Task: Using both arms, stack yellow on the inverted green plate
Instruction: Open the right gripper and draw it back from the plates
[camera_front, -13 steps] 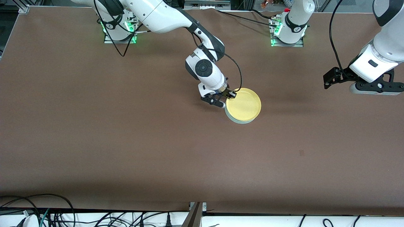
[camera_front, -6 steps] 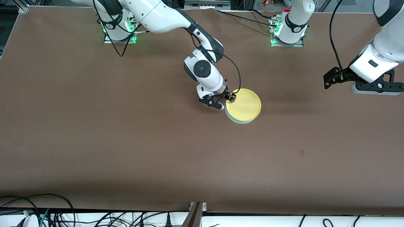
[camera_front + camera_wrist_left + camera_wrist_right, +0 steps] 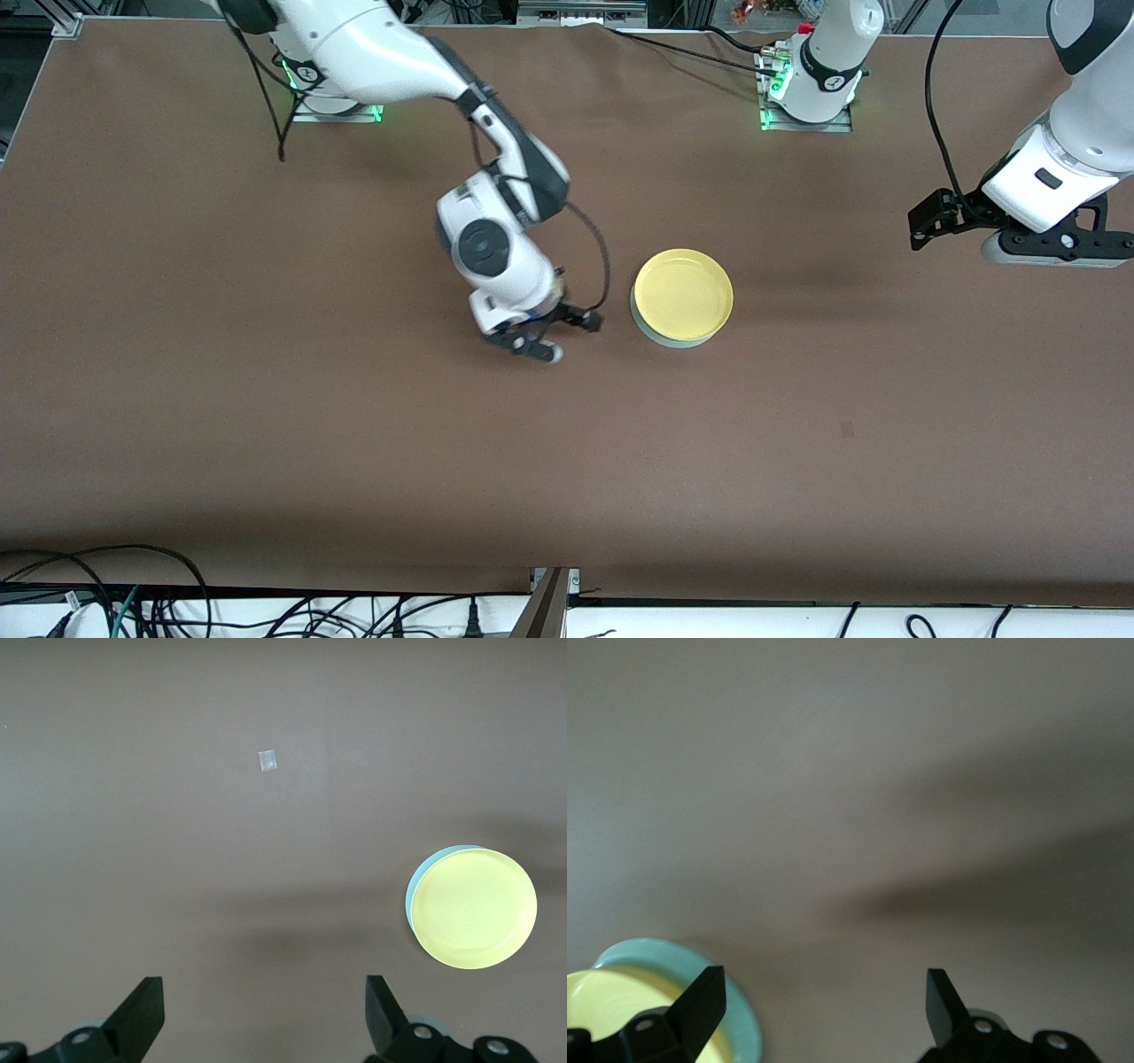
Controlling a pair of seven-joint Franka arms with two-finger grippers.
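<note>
No writing shows; the yellow plate (image 3: 682, 293) sits on the green plate (image 3: 645, 330), seemingly inverted, right gripper (image 3: 567, 335) released beside them, left gripper (image 3: 921, 232) spread, waiting over bare table (image 3: 266, 399)

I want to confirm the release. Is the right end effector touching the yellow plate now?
Apart. The front view shows bare table between the open right end effector and the yellow plate, which rests on the green plate.

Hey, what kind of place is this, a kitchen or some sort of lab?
Most likely a robotics lab, not a kitchen: two arms bolted to a brown table, loose cables along its edge, and only a yellow plate stacked on a green plate as test props.
</note>
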